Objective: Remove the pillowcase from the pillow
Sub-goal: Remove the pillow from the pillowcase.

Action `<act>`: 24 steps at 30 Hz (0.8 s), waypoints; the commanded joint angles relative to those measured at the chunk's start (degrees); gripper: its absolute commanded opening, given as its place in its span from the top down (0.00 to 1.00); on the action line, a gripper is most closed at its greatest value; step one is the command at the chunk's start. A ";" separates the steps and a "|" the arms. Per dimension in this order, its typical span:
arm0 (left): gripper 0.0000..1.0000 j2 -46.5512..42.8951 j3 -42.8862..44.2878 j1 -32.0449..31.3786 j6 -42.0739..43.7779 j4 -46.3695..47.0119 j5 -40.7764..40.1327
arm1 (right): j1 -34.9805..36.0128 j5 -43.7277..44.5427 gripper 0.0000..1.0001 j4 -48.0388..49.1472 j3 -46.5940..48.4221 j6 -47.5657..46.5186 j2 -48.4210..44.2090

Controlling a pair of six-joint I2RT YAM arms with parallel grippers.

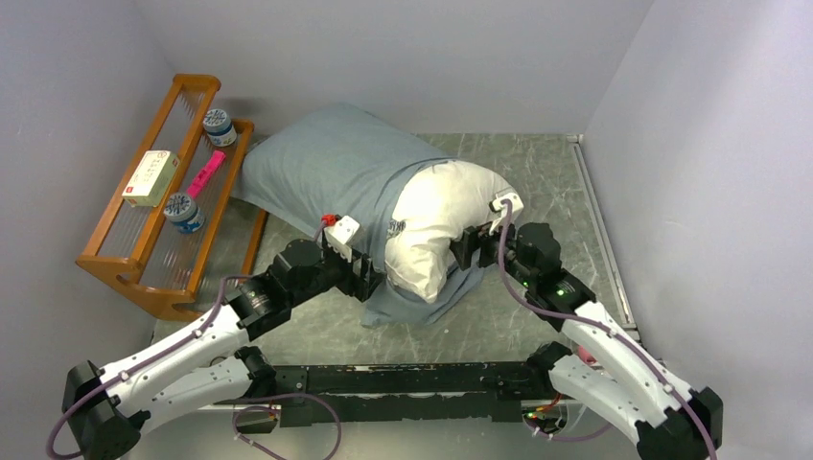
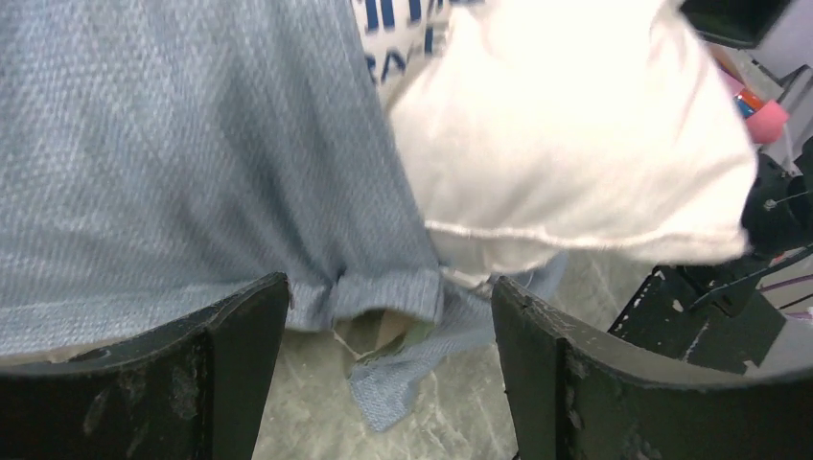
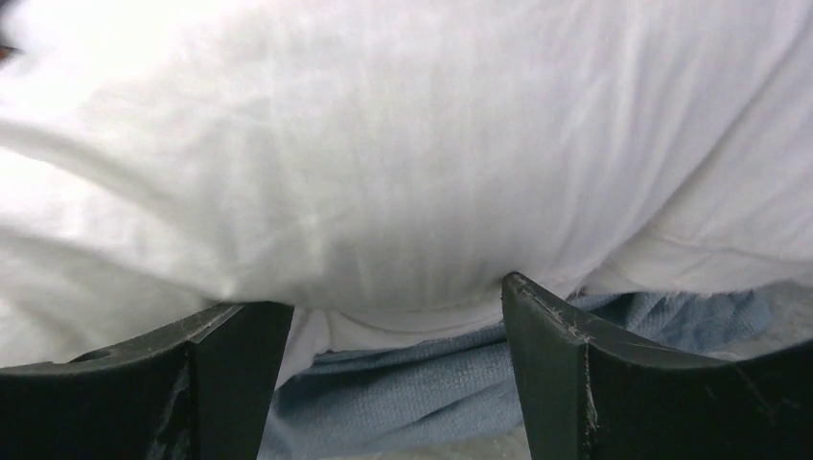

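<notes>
Wooden rack (image 1: 120, 275) at the far left of the marbled grey-green surface (image 1: 546, 177). On it, a small jar (image 1: 219, 126) at the far end, a second jar (image 1: 182, 212) nearer, a white box (image 1: 151, 177) between, and a pink packet (image 1: 205, 174) just beside the box.

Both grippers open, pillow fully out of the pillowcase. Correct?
Not fully out. The pillow is only partly out: its far end sits inside the grey-blue pillowcase, as the top external view shows. The left gripper and the right gripper are open, as you said.
</notes>
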 commanded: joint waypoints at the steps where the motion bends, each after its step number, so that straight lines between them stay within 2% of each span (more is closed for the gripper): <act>1: 0.19 1.24 -1.73 0.03 -3.49 7.83 4.02 | -0.06 -12.59 0.17 -2.89 4.23 -6.09 -5.98; 7: 0.21 4.86 -3.79 0.04 -6.23 13.62 4.78 | 0.21 -18.76 0.11 -9.11 6.05 -19.15 -10.85; 9: 0.21 5.24 -4.25 0.06 -6.91 14.86 5.52 | 0.52 -23.07 0.01 -11.01 7.93 -22.15 -10.70; 14: 0.21 4.58 -4.24 0.08 -7.23 13.36 4.02 | 3.45 -30.08 0.00 -14.37 10.36 -26.89 -8.74; 17: 0.20 4.33 -3.78 0.03 -7.08 9.88 0.75 | 7.40 -27.56 0.00 -17.19 11.45 -29.84 -7.02; 24: 0.20 3.39 -4.07 0.07 -8.19 5.39 -1.28 | 22.09 -13.57 0.00 -21.23 15.01 -33.11 -0.59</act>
